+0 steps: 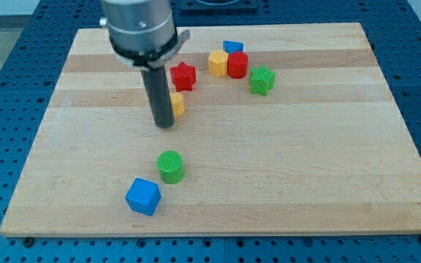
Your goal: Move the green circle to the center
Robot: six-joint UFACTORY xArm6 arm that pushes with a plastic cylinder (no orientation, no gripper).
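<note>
The green circle [170, 166] is a short cylinder on the wooden board [305, 168], left of the middle and toward the view's bottom. A blue cube [143, 196] lies just below and left of it. My tip [165, 125] rests on the board above the green circle, about a block's width away from it. A yellow block [177, 104] is partly hidden behind the rod, touching its right side.
A red star [183, 76] sits above the yellow block. Near the view's top are a yellow hexagon [218, 63], a red cylinder [237, 64], a blue block [233, 47] behind them, and a green star-like block [262, 79] to their right.
</note>
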